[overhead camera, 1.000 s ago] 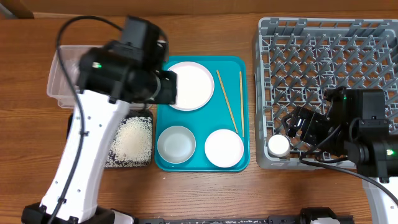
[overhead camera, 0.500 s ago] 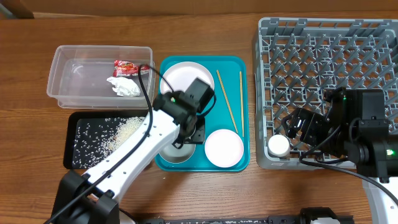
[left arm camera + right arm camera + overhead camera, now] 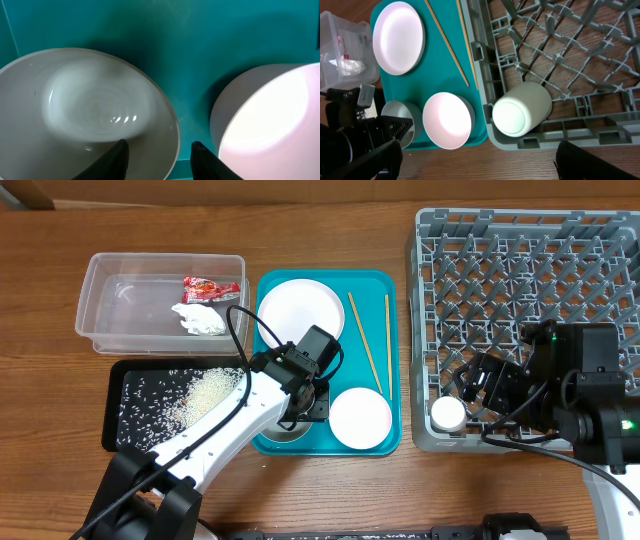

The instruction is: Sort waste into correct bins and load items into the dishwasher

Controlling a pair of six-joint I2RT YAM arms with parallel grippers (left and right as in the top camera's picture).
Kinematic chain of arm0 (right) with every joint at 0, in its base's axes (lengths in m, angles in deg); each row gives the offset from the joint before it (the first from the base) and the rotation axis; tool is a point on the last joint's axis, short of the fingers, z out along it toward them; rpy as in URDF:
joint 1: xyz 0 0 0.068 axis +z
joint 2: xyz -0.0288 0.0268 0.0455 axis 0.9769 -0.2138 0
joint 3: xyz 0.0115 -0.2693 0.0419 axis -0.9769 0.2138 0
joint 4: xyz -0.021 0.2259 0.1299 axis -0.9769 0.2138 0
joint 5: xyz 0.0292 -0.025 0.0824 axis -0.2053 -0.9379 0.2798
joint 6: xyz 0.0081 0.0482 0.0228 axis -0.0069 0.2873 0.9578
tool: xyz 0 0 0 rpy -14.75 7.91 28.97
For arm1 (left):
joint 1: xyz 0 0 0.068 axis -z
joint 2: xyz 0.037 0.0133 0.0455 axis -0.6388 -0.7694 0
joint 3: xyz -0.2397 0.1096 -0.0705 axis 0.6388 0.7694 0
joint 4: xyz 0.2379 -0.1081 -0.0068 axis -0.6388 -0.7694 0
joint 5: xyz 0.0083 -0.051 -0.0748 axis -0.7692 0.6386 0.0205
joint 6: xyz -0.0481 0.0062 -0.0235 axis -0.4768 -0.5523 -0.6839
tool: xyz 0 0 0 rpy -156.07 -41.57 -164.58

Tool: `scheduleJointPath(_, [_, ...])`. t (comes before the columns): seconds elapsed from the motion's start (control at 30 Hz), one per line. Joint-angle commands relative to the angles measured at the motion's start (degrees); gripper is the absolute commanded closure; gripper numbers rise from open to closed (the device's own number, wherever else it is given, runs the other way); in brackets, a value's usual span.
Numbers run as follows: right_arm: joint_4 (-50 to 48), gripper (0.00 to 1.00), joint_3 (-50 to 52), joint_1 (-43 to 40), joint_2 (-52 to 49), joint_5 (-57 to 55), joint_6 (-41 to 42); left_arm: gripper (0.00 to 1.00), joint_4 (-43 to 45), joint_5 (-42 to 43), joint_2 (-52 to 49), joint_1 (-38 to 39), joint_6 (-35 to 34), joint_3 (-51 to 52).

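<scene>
No word, number or brand can be read on anything here. The red snack wrapper (image 3: 210,286) carries some printing, but it is too small and blurred to make out. It lies in the clear tub (image 3: 110,330), well away from the left pincer (image 3: 159,155), beyond it and to its left.

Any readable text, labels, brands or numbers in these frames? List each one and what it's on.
Red snack wrapper in the clear tub: it carries print, but this is too small and blurred to read in the overhead or right wrist view.
Nothing else: no legible marking shows on the teal tray or the dish rack.
</scene>
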Motion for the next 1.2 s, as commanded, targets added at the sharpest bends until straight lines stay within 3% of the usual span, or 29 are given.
scheduleJointPath(0.0, [-0.1,0.00,-1.5,-0.1,0.2,-0.6,-0.3,0.56,0.0,-0.2,0.2,0.5,1.0,0.4])
scheduleJointPath(0.33, [-0.1,0.00,-1.5,-0.1,0.2,-0.6,-0.3,0.55,-9.5,-1.2,2.1,0.3,4.8,-9.3])
scheduleJointPath(0.57, [-0.1,0.00,-1.5,-0.1,0.2,-0.6,-0.3,0.51,-20.0,-9.9,10.0,0.4,5.0,-21.5])
scheduleJointPath(0.63, [-0.1,0.00,-1.5,-0.1,0.2,-0.6,-0.3,0.43,-21.6,-10.3,13.2,0.4,5.0,-23.5])
scheduleJointPath(0.67, [-0.1,0.00,-1.5,-0.1,0.2,-0.6,-0.3,0.32,-22.4,-10.3,15.0,0.4,5.0,-24.3])
scheduleJointPath(0.7, [-0.1,0.00,-1.5,-0.1,0.2,-0.6,-0.3,0.11,-23.0,-10.3,16.6,0.4,5.0,-24.7])
scheduleJointPath(0.73, [-0.1,0.00,-1.5,-0.1,0.2,-0.6,-0.3,0.00,-23.0,-10.3,18.2,0.4,5.0,-24.8])
scheduleJointPath(0.9, [-0.1,0.00,-1.5,-0.1,0.2,-0.6,-0.3,0.00,-23.1,-8.6,23.7,0.4,5.0,-24.8])
scheduleJointPath(1.17, [-0.1,0.00,-1.5,-0.1,0.2,-0.6,-0.3,0.00,-23.9,-10.8,24.3,0.4,5.0,-24.8])
